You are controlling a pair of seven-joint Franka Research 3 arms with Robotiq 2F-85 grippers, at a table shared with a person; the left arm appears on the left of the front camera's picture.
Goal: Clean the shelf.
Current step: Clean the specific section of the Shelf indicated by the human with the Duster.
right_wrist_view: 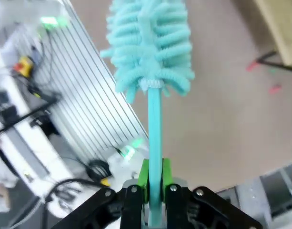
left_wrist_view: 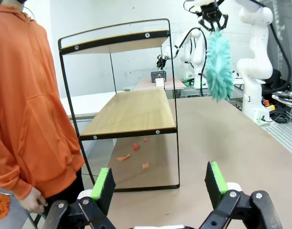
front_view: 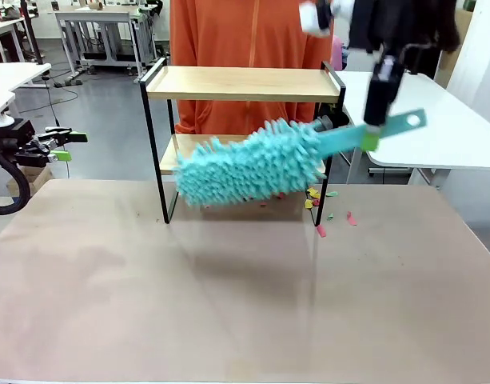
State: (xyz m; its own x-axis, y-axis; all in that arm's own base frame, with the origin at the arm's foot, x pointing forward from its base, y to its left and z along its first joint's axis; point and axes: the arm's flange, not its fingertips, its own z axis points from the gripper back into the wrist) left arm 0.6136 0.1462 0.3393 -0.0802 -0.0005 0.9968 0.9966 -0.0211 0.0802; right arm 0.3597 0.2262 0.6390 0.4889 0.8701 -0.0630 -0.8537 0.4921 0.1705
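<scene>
Hand on the left (front_view: pixel 67 146) hangs wide and empty off the left edge of the surface (front_view: pixel 229 304), looking along the shelf (front_view: pixel 243 82), which stands at the far middle of the surface in front of a person in orange (front_view: pixel 245 32). Both wooden boards look bare from that side, with coloured scraps (front_view: pixel 318 200) lying on the surface under and beside the shelf's right foot. A teal duster (front_view: pixel 248 164) is held level before the lower tier and, seen from the left wrist, hangs clear of the frame. Its flat handle is pinched in the right hand (front_view: pixel 371 136). I judge this a sweeping pass between strokes; the next move calls for taking the fluffy head away from the shelf without knocking the thin frame
</scene>
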